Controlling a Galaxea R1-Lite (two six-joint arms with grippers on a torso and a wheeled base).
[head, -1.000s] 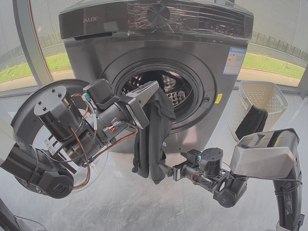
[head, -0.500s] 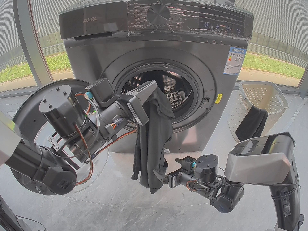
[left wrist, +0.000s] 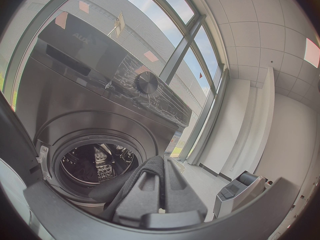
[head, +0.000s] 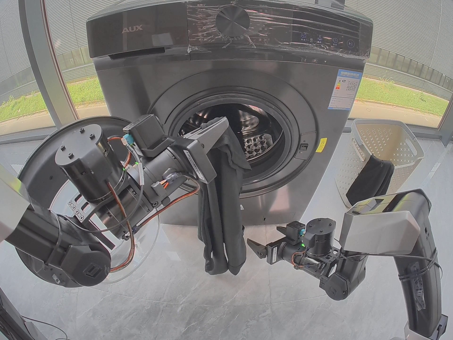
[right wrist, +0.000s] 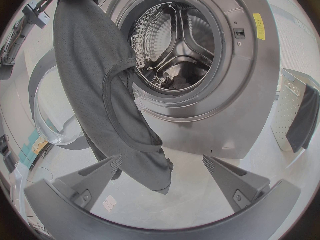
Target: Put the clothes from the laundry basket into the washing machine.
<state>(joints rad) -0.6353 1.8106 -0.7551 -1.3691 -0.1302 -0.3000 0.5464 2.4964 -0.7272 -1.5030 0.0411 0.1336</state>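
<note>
Left gripper clamps dark shirt before washing machine opening; right gripper gapes below it. Risk: long hanging tail may catch the rim, slide out.

Looked like a laundry corner staged in a bright, glass-walled hall, more test space than home. Held a front-loading washing machine with film taped over its panel and a white laundry basket on grey stone floor tiles. Backed onto tall windows over grass, under square ceiling panels.
</note>
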